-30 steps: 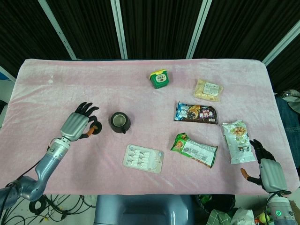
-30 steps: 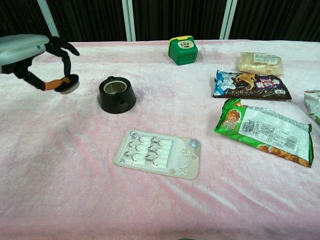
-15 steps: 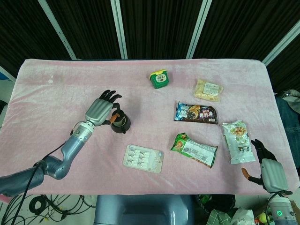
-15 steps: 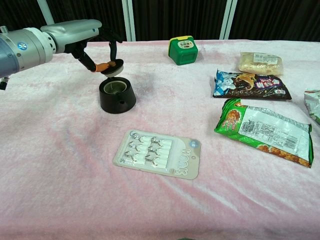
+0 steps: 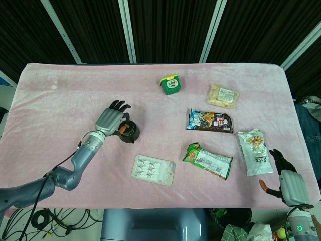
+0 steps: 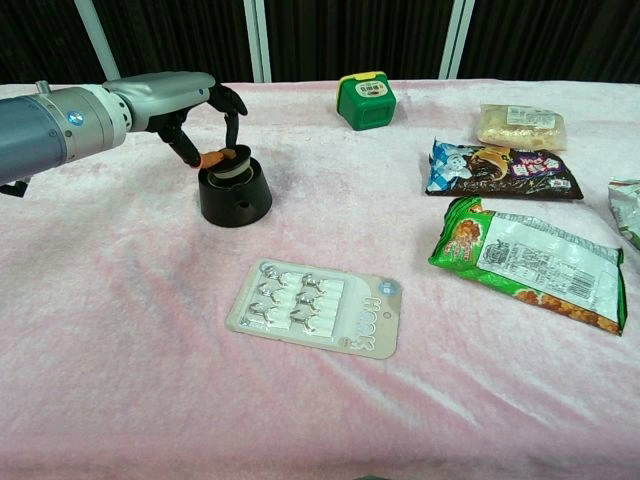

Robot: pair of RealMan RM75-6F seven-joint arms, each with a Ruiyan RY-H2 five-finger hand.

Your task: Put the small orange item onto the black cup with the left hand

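The black cup (image 5: 131, 132) (image 6: 235, 196) stands left of the table's middle on the pink cloth. The small orange item (image 6: 221, 158), an orange tab on a little round lid, sits on the cup's mouth. My left hand (image 5: 111, 119) (image 6: 187, 104) reaches over the cup from the left and pinches the orange tab (image 5: 122, 129) between thumb and a finger. At the front right corner, my right hand (image 5: 286, 179) hovers over the table with fingers apart and nothing in it; the chest view does not show it.
A blister pack (image 5: 153, 169) (image 6: 318, 308) lies in front of the cup. A green box (image 5: 170, 84) (image 6: 366, 100) stands at the back. Several snack bags lie to the right: a dark one (image 5: 210, 120), a green one (image 5: 207, 160) and a white one (image 5: 255, 151).
My left hand carried the orange item rightward from the cloth to above the cup, then lowered it onto the cup's mouth. The right hand stayed put.
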